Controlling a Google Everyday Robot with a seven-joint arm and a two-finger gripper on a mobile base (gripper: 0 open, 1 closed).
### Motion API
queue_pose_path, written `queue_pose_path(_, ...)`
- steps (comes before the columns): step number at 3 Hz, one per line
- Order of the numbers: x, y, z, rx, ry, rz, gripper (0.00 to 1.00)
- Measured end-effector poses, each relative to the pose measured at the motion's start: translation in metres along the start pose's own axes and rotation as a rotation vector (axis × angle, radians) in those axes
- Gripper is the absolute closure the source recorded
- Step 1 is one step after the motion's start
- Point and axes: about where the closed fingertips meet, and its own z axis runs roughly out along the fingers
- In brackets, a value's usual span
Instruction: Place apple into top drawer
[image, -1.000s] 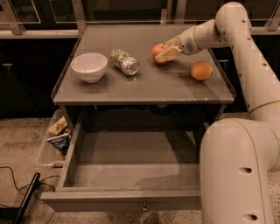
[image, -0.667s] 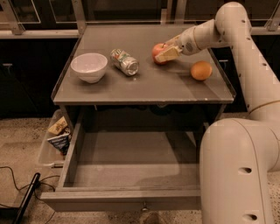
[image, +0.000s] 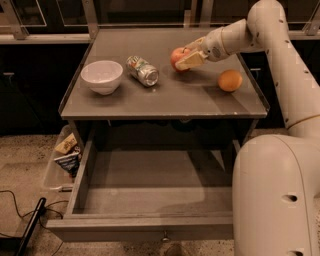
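Fingers (image: 190, 61) of the gripper (image: 184, 57) are closed on the apple (image: 176, 55): one pale finger lies across its near right side, and the other sits behind it on the far side. The apple is at the far middle of the table (image: 175, 97), at or just above the surface; whether it touches cannot be told. The arm (image: 240, 37) reaches in from the right, over the far right corner.

An orange (image: 230, 80) rests on the table to the right of the apple and nearer, apart from it. A crushed can (image: 142, 70) lies on its side to the left of the apple, and a white bowl (image: 102, 76) stands upright further left.

Below the table the top drawer (image: 125, 229) is pulled out toward the near side, its small knob (image: 164, 235) on the front panel. The robot's pale upper arm is at the near right, covering the drawer's right end. A clear bin (image: 59, 165) with snack packets sits on the floor to the left of the drawer.
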Motion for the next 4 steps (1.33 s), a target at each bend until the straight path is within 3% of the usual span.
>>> queue_pose_path(1, -0.006, 0.013, -0.023, -0.019, -0.042, -0.035, 1.00)
queue_pose_path(2, -0.003, 0.027, -0.062, -0.006, -0.069, -0.075, 1.00)
queue_pose_path(3, -0.002, 0.052, -0.120, 0.047, -0.106, -0.123, 1.00)
queue_pose_path(4, -0.011, 0.092, -0.171, 0.112, -0.151, -0.171, 1.00)
